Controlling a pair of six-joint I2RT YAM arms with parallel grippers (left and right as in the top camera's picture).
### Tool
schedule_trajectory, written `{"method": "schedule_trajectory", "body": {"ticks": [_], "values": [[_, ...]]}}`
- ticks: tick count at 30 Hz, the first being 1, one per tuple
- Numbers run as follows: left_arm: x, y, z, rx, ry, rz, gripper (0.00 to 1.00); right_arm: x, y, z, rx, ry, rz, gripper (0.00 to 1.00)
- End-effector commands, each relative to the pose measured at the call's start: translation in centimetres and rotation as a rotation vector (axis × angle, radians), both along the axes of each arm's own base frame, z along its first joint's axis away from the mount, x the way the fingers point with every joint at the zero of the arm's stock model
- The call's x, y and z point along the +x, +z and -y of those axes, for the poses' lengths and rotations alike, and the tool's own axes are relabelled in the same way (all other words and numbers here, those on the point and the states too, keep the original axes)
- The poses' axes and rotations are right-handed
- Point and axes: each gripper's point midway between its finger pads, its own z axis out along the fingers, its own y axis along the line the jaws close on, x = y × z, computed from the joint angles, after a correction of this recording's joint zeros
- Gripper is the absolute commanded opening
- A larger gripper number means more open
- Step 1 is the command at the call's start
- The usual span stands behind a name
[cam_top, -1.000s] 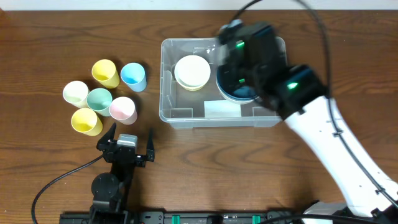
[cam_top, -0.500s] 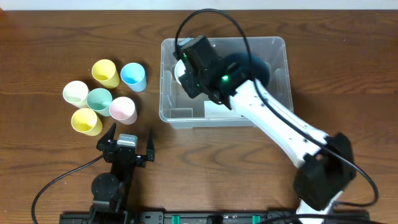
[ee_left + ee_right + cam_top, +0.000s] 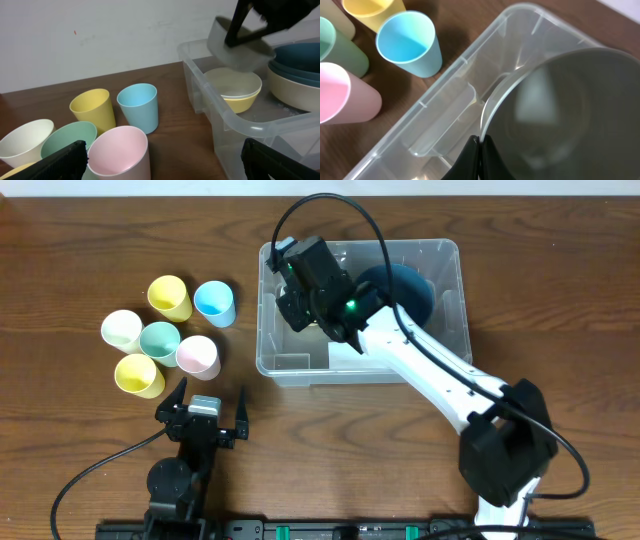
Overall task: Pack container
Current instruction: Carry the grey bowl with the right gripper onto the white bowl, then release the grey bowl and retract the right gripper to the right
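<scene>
cream bowl (image 3: 232, 86): was hidden under right arm (image 3: 430, 370) overhead
grey bowl (image 3: 555, 115): cut by right, bottom edges; blurred in right wrist view
pink cup (image 3: 117, 152): base was cut off, near edge

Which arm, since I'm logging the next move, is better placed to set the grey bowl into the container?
Right. The right gripper is shut on the grey bowl over the container; the left gripper stands open near the cups, holding nothing.
</scene>
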Motion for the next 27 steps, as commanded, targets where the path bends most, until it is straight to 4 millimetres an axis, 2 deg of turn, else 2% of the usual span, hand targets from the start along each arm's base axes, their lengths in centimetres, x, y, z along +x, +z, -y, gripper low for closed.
{"method": "schedule_trajectory", "body": {"ticks": [1, 8, 9, 10, 11, 12, 13, 21, 23, 27], "values": [[-0.1, -1.5, -0.2, 0.011, 0.006, -0.046, 0.98, -0.1, -2.1, -0.9, -0.013, 0.023, -0.032, 0.01], [-0.1, -1.5, -0.2, 0.011, 0.006, -0.046, 0.98, 0.1, -2.7, -0.7, -0.029, 0.022, -0.034, 0.04], [-0.1, -1.5, -0.2, 0.011, 0.006, -0.046, 0.98, 0.1, -2.7, -0.7, -0.029, 0.022, -0.034, 0.13], [-0.1, -1.5, -0.2, 0.011, 0.006, -0.046, 0.98, 0.1, -2.7, -0.7, -0.029, 0.022, -0.035, 0.32], [-0.1, -1.5, -0.2, 0.011, 0.006, -0.046, 0.98, 0.1, -2.7, -0.7, -0.031, 0.022, -0.035, 0.47], [-0.1, -1.5, -0.2, 0.011, 0.006, -0.046, 0.98, 0.0, -2.7, -0.7, -0.035, 0.028, -0.032, 0.57], [-0.1, -1.5, -0.2, 0.011, 0.006, -0.046, 0.98, 0.0, -2.7, -0.7, -0.038, 0.033, -0.030, 0.61], [-0.1, -1.5, -0.2, 0.011, 0.006, -0.046, 0.98, 0.0, -2.3, -0.8, -0.034, 0.038, -0.026, 0.58], [-0.1, -1.5, -0.2, 0.011, 0.006, -0.046, 0.98, -0.1, -1.3, -0.7, -0.034, 0.040, -0.027, 0.57], [-0.1, -1.5, -0.2, 0.011, 0.006, -0.046, 0.98, -0.8, 2.4, -0.2, -0.035, 0.040, -0.027, 0.56]]}}
